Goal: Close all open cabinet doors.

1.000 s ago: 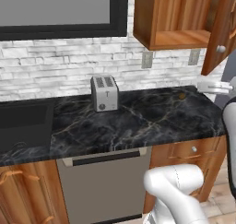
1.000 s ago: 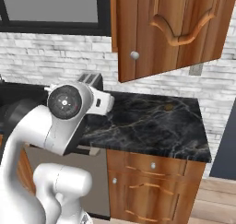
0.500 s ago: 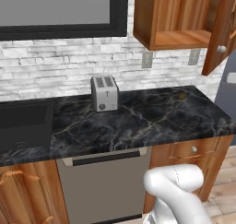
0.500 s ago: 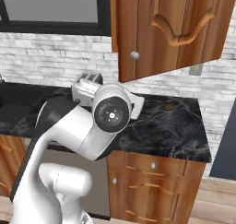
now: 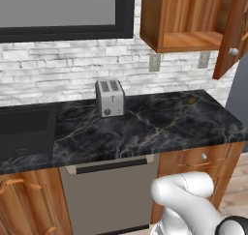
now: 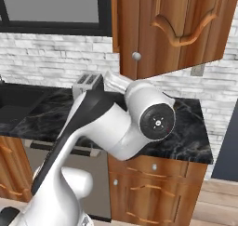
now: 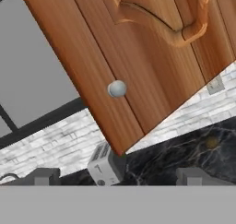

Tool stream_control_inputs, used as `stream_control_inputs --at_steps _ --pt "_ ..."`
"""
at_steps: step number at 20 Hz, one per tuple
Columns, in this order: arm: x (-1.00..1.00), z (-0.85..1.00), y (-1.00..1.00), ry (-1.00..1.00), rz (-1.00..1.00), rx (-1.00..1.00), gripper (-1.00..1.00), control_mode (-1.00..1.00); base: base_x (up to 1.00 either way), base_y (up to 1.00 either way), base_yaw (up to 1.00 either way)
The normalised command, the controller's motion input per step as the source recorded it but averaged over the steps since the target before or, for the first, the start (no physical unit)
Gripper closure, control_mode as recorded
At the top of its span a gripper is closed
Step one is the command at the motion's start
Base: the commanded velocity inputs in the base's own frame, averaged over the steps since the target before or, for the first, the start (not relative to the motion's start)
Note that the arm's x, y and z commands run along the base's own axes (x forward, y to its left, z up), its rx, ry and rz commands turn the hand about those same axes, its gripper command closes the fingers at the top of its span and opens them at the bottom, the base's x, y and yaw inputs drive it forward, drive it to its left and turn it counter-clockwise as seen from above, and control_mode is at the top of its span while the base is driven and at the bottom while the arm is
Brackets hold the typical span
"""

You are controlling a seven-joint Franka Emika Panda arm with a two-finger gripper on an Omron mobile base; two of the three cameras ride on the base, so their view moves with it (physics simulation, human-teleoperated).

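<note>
the glossy reddish-brown wooden cabinet door (image 5: 236,33) with carved arch panel and round silver knob (image 7: 116,88) stands swung out from the open wall cupboard (image 5: 181,21) above the right end of the black marble counter (image 5: 145,127). the gripper (image 7: 117,178), jaws spread wide and holding nothing, faces the door's outer panel, likely lined up to push it shut. the door's free edge hangs to the right of the silver two-slot toaster (image 5: 110,97), well above it; the swing path toward the cupboard looks unobstructed.
</note>
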Motion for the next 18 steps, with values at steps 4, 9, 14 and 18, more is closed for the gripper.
stream_control_inputs --at_steps 4,9,14,18 --pt "0.30 0.00 0.00 0.00 0.00 0.10 -1.00 -1.00 0.00 0.00 0.00" --pt "0.54 0.00 0.00 0.00 0.00 0.14 -1.00 -1.00 0.00 0.00 0.00" --pt "0.60 0.00 0.00 0.00 0.00 0.16 -1.00 -1.00 0.00 0.00 0.00" --pt "0.62 0.00 0.02 -0.03 0.00 0.16 -1.00 -1.00 0.00 0.00 0.00"
